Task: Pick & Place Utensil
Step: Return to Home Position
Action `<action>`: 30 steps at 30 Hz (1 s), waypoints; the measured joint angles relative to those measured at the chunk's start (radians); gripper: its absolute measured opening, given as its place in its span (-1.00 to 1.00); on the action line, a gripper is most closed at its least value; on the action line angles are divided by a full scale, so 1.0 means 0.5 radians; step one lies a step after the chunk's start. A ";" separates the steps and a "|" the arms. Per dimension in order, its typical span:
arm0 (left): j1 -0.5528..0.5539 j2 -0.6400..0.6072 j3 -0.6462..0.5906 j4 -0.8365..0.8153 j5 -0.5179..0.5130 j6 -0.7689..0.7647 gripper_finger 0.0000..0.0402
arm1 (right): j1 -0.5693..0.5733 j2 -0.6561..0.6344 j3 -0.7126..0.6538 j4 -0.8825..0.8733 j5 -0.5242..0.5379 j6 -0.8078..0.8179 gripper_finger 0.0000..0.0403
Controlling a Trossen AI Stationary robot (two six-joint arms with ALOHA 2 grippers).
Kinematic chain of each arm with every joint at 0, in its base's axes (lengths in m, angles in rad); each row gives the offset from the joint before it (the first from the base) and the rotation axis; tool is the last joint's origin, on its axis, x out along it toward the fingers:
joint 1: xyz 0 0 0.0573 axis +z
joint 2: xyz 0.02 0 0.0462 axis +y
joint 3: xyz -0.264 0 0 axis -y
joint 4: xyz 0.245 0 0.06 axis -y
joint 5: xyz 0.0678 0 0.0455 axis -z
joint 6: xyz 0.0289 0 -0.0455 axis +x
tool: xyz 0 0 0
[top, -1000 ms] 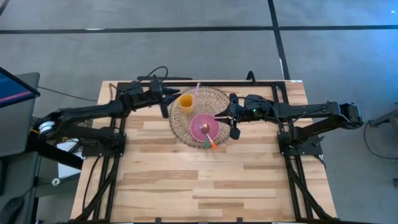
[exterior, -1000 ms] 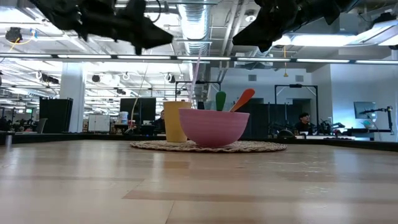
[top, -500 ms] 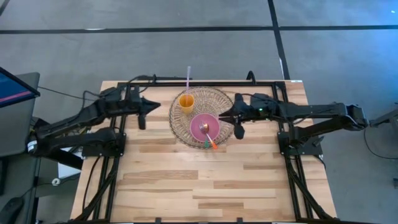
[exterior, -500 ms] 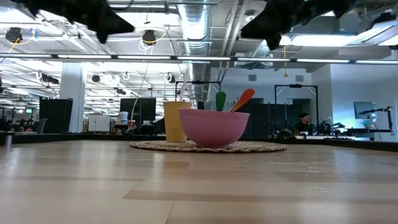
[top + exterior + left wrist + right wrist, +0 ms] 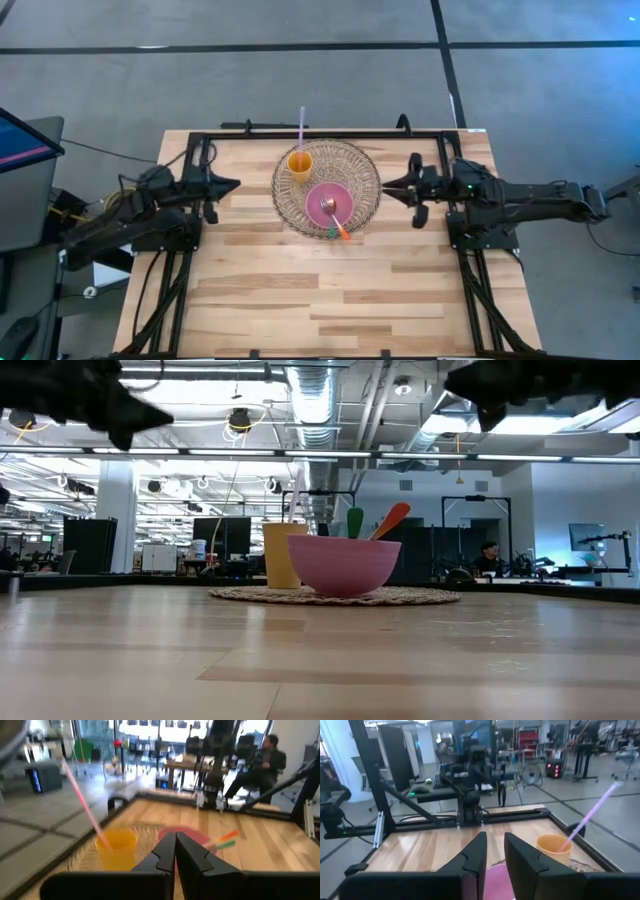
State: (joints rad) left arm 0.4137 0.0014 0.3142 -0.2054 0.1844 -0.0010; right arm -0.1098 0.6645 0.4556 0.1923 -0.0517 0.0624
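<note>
A round wicker mat (image 5: pixel 360 170) lies on the far middle of the table. On it stand an orange cup (image 5: pixel 299 164) with a pink straw (image 5: pixel 302 125) and a pink bowl (image 5: pixel 330 205). Two utensils, one with an orange handle (image 5: pixel 343 232) and one with a green handle (image 5: pixel 354 522), lean in the bowl, handles over its near rim. My left gripper (image 5: pixel 236 184) hovers left of the mat, shut and empty. My right gripper (image 5: pixel 386 186) hovers right of the mat, fingers slightly apart and empty. The left wrist view shows the cup (image 5: pixel 116 851) beyond my shut fingers.
A black metal frame (image 5: pixel 330 133) runs along the table's far edge and down both sides, where the arm bases stand. Bare wooden tabletop (image 5: pixel 320 290) stretches from the mat to the near edge. A person sits in the room beyond the table (image 5: pixel 265 762).
Both arms have drawn back from the mat. The left gripper moved from beside the cup toward the table's left edge, the right gripper from the bowl's side toward the right edge. The straw, which leaned to the right, now stands nearly upright in the cup.
</note>
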 joint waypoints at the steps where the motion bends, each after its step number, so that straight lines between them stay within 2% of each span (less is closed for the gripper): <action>1: 0.000 0.029 -0.026 -0.002 -0.003 -0.009 -0.94 | -0.007 -0.056 -0.045 0.010 0.000 0.000 -0.70; 7: 0.000 0.082 -0.168 0.243 -0.008 0.053 -0.96 | -0.073 -0.344 -0.248 0.060 0.008 0.002 -0.70; 18: 0.001 -0.004 -0.318 0.346 -0.006 0.054 -0.95 | -0.152 -0.917 -0.600 0.064 0.002 0.035 -0.70; 27: 0.000 -0.004 -0.598 0.694 0.099 0.033 -0.94 | -0.146 -1.241 -0.773 -0.012 -0.005 0.036 -0.70; 30: 0.001 -0.002 -0.619 0.699 0.099 0.026 -0.93 | -0.147 -1.328 -0.847 0.012 -0.003 0.036 -0.70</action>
State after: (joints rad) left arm 0.4141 0.0002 0.0048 0.1441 0.2339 0.0119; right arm -0.1832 0.0006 0.0320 0.1983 -0.0533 0.0802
